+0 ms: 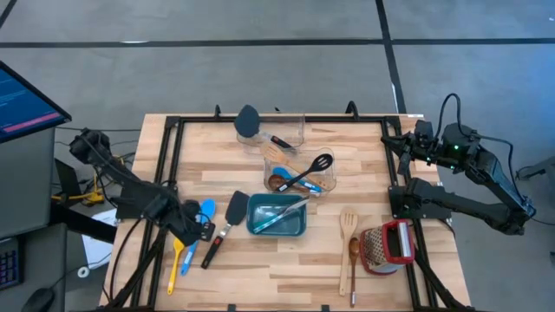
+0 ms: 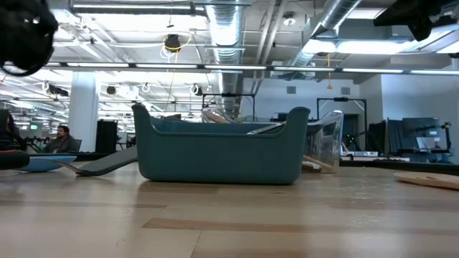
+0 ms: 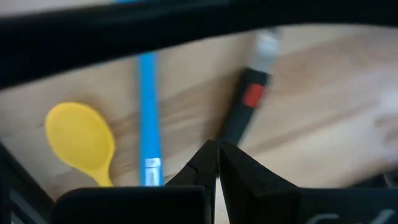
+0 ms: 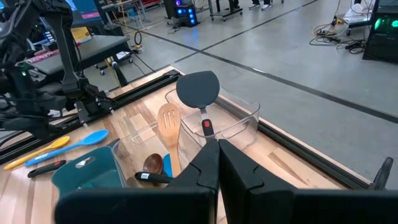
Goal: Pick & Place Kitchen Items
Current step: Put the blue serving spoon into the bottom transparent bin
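High view showed the table (image 1: pixel 286 264) crowded in the middle. A teal bin (image 1: pixel 277 215) sat near the centre with utensils inside it. Just behind it stood a clear tub (image 1: pixel 299 169) holding a black ladle (image 1: pixel 310 170), a brown spoon (image 1: pixel 278 182) and something blue. A second clear tub (image 1: pixel 279 130) at the far edge carried a black spatula (image 1: pixel 247 121) with its head over the rim. Near the right front corner lay a pale slotted spatula (image 1: pixel 348 230) and a wooden spoon (image 1: pixel 354 260), beside a red-handled grater (image 1: pixel 386 246).

At the left front, a blue spoon (image 1: pixel 206 213), a yellow spoon (image 1: pixel 176 258) and a second black spatula (image 1: pixel 227 221) lay side by side on the wood. The left gripper (image 1: pixel 192 224) hung over the blue and yellow spoons. In the left wrist view its fingers (image 3: pixel 239 168) met tip to tip with nothing between them, above the blue handle (image 3: pixel 148 118) and the yellow bowl (image 3: pixel 81 140).

The right gripper (image 4: pixel 217 155) was likewise pinched closed and empty; its arm sat folded off the table's right edge.

Open wood lay along the front edge between the two utensil groups; black rails (image 1: pixel 172 156) ran along the left, right and far sides.
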You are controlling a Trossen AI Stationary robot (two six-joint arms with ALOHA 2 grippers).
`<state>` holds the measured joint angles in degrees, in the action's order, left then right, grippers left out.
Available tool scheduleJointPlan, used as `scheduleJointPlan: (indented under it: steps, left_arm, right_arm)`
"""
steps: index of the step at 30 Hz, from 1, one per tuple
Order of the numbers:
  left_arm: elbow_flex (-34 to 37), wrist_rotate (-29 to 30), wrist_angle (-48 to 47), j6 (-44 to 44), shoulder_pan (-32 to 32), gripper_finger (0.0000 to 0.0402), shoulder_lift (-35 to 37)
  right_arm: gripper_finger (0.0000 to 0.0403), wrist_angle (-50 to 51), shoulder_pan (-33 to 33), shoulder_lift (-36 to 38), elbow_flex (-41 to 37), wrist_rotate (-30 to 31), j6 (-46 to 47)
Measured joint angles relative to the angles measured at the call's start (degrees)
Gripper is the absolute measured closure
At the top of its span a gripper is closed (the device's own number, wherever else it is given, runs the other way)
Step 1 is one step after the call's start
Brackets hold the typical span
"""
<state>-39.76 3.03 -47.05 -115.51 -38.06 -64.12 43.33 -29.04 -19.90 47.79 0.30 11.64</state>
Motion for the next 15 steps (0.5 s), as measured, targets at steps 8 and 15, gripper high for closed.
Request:
scheduleJointPlan:
  steps: [8,15]
  left_arm:
    - [4.5,0.0,0.0,-8.2,-0.4,0.0398,0.0]
    - [5.2,0.0,-0.1,-7.0,-0.1,0.0397,0.0]
  right_arm:
    - [0.0403,0.0,0.0,0.0,0.0,0.0,0.0]
    - [0.0403,0.0,0.0,0.0,0.0,0.0,0.0]
